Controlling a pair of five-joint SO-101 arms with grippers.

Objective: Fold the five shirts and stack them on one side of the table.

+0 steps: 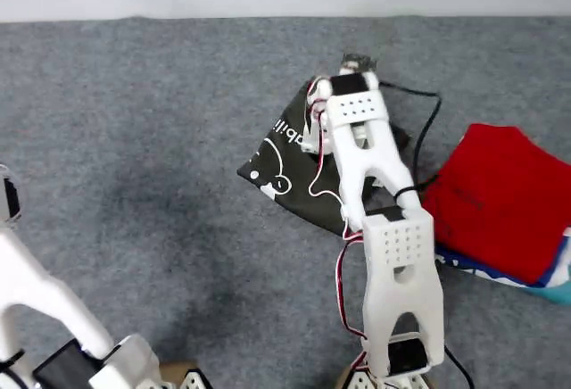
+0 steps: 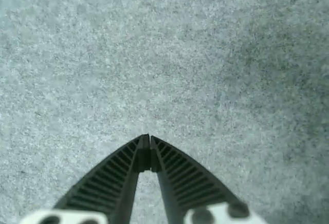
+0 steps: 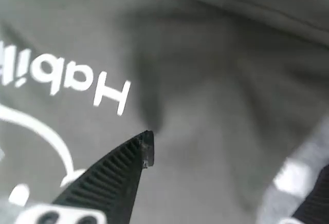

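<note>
High view: red shirt [image 1: 504,197] lies folded in a neat soft-cornered rectangle at the table's [image 1: 134,139] right side, on top of a blue-white layer [image 1: 486,268] and a teal edge [image 1: 553,289] – so a stack is started, at least three deep by my reading, exact count can't be told. Dark shirt [image 1: 285,170] sits mid-table just left of the stack, roughly diamond-shaped w/ white print, corners loose – judged part-folded, not stacked yet. Right arm [image 1: 397,255], white plastic w/ red and black wires, stretches over it; left arm [image 1: 53,309] is parked at the near left corner, well apart from the cloth. Table cover looks like grey felt or short carpet, matte and speckled. Left wrist view: left gripper [image 2: 149,152] has its ribbed black jaws closed tip to tip on nothing, above bare grey felt [image 2: 164,54]. Right wrist view: right gripper [image 3: 226,172] is spread wide, one ribbed finger [image 3: 118,172] w/ its tip at or just above the dark shirt [image 3: 216,80]; fabric is thin, matte knit, creased into soft ridges, w/ a seam along one side. Left to do, approx: finish this fold, move it onto the stack, plus any shirt remaining.
</note>
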